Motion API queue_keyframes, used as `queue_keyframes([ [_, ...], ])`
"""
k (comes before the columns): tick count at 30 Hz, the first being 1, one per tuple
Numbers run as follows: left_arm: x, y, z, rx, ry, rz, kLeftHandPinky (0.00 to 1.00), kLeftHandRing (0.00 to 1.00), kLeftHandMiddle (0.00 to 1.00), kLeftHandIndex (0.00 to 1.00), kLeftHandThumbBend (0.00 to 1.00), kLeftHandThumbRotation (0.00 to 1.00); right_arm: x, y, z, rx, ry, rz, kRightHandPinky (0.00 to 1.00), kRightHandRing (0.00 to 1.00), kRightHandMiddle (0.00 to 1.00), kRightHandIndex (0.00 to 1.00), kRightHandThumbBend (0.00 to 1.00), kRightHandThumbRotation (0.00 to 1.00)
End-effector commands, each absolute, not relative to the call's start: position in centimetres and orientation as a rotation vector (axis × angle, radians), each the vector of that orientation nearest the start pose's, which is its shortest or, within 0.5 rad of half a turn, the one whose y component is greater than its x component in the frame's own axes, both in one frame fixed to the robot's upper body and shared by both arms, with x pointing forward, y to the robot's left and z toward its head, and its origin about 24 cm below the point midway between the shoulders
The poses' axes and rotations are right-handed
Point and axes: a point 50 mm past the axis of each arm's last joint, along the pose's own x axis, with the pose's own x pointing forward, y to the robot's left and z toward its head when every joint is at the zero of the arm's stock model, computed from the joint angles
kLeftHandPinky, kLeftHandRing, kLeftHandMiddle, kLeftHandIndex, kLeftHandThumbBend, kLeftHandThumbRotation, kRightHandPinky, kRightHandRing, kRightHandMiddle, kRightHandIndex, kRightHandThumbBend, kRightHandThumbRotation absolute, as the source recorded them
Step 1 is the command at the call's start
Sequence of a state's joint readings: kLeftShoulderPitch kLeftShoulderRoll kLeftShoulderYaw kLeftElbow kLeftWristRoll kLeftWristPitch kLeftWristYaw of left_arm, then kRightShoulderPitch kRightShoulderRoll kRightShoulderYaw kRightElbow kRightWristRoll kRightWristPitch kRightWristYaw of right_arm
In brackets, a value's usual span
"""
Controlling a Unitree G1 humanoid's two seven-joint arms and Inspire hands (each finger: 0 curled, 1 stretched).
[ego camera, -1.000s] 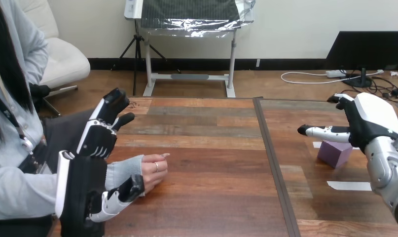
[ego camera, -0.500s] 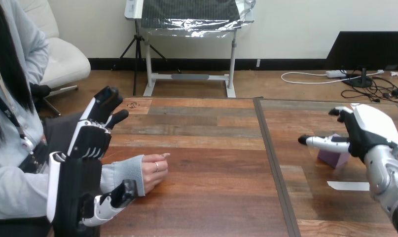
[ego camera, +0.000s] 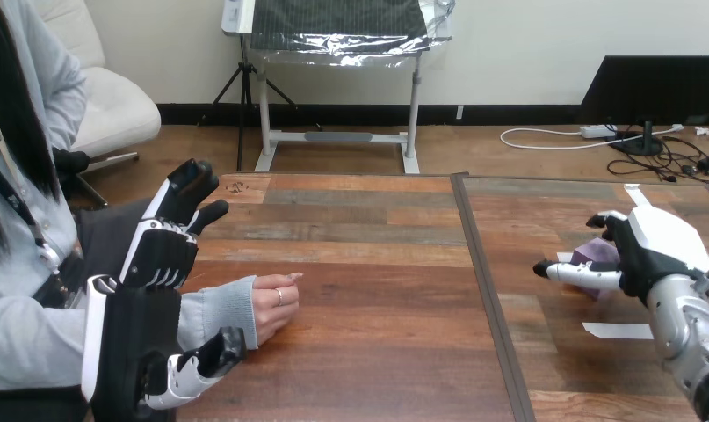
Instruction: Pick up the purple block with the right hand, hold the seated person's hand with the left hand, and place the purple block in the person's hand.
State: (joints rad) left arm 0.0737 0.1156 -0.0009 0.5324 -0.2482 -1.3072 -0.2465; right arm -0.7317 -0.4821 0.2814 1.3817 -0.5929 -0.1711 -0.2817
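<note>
Hovering over the small purple block (ego camera: 596, 253), the right robot hand (ego camera: 654, 251) was spread, gripping nothing; the left robot hand (ego camera: 162, 251), open, flanked the person's hand (ego camera: 276, 303), unheld. So far, the right hand had only moved down over the block.

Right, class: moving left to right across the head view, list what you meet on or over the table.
The left hand → the person's hand → the table's dark seam → the right hand; the purple block overlaps that hand, so it stays unplaced.

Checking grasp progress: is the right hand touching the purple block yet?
Cannot tell. In the head view the right hand overlaps the purple block, hiding any contact or gap.
</note>
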Motion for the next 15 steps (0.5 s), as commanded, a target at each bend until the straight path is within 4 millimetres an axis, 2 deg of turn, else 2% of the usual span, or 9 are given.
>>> queue_keyframes([
  [1, 19.15, 18.36, 4.77, 0.058, -0.823, -0.092, 0.83, 0.9, 0.91, 0.89, 1.0, 0.65, 34.29, -27.02, 2.47, -1.229, 0.345, -0.067, 0.76, 0.85, 0.84, 0.87, 0.85, 0.64],
  [15, 18.95, 18.51, 4.87, 0.055, -0.822, -0.1, 0.83, 0.9, 0.92, 0.9, 1.0, 0.64, 34.21, -26.77, 2.12, -1.244, 0.363, -0.051, 0.75, 0.85, 0.84, 0.87, 0.89, 0.69],
])
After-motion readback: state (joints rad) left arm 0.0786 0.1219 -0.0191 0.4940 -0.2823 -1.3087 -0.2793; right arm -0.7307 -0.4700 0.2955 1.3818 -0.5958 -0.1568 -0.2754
